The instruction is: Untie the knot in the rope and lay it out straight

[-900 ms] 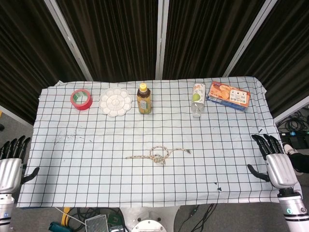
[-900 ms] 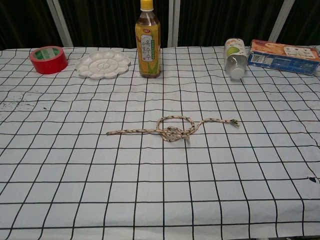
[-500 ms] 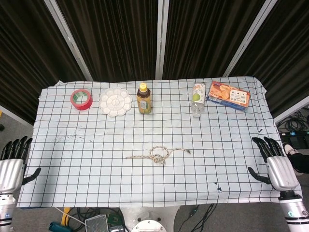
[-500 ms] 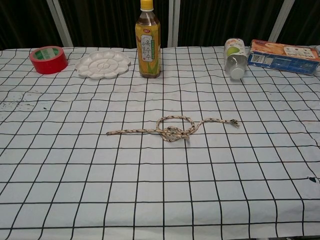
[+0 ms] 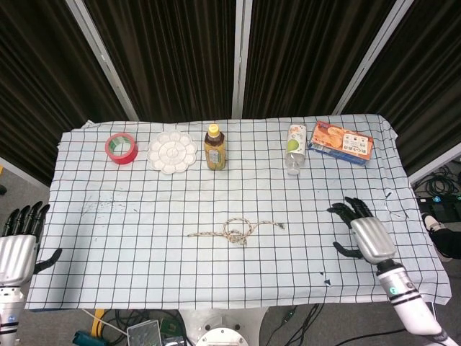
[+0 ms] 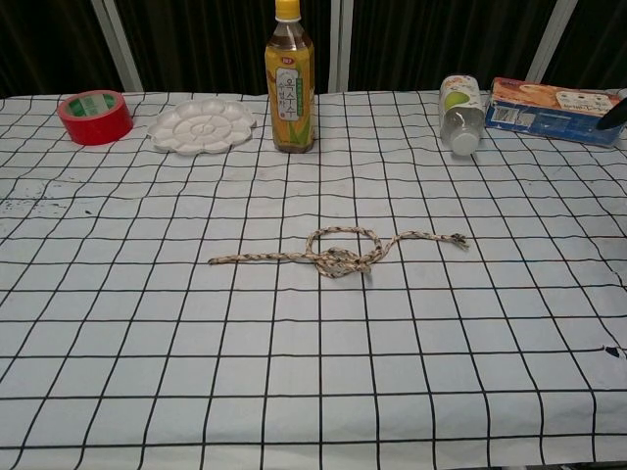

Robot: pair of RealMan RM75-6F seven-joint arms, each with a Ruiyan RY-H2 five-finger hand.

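The right hand (image 5: 369, 236) is being held palm down over the near right part of the table, fingers spread and extended, nothing gripped. The left hand (image 5: 17, 249) is being kept off the table's left edge, fingers straight and apart, thumb out, empty.

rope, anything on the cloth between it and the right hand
Nothing visible does. The right hand is over the table's right side, and only bare checked cloth lies between it and the rope. The bottles and box sit along the far edge, out of that path.
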